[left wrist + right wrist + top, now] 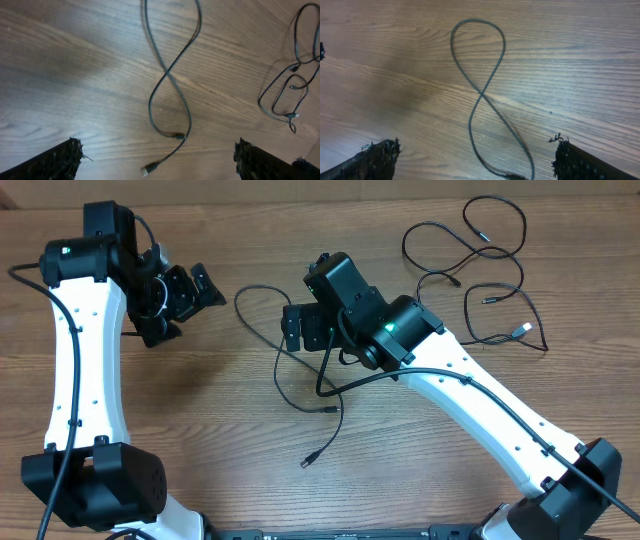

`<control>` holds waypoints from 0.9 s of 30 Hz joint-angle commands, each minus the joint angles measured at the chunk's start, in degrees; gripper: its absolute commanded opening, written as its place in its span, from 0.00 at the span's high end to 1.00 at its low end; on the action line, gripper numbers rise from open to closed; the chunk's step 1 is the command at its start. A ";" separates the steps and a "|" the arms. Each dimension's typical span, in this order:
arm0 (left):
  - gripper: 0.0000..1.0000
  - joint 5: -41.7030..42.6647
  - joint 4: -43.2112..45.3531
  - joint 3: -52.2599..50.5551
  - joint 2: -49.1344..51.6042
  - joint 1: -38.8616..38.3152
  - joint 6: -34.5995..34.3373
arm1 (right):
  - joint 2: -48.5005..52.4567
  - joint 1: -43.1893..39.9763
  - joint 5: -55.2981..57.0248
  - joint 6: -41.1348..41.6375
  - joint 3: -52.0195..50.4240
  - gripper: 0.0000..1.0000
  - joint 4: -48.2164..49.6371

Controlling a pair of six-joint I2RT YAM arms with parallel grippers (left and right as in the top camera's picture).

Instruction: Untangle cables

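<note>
Right gripper (475,152), jaws wide apart and empty, hangs directly above a cable (480,92) looped in a figure-eight.

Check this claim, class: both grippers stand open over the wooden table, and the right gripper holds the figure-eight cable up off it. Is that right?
Not quite. The right gripper holds nothing: the figure-eight cable lies on the table beneath its open jaws, as the right wrist view shows. The rest stands: the left gripper is open too.
</note>
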 commanded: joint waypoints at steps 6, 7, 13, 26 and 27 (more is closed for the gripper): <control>0.00 -14.75 4.52 -0.33 2.32 -6.54 -9.31 | 0.07 -1.81 2.80 0.28 -0.13 0.00 -1.09; 0.01 -15.06 5.09 -0.33 3.08 -6.88 -10.08 | 0.07 -2.14 2.78 0.28 -0.13 0.00 -1.55; 0.00 -14.21 10.14 -0.33 9.09 -8.09 -10.14 | 0.07 -4.26 0.76 0.24 -0.13 0.00 -5.38; 0.26 -9.20 19.47 -0.33 23.98 -8.48 -12.85 | 0.07 -4.72 -2.40 0.24 -0.13 0.00 -7.23; 0.27 -9.57 19.43 -0.33 24.98 -8.59 -13.99 | 0.07 -4.72 -2.40 0.26 -0.13 0.00 -7.23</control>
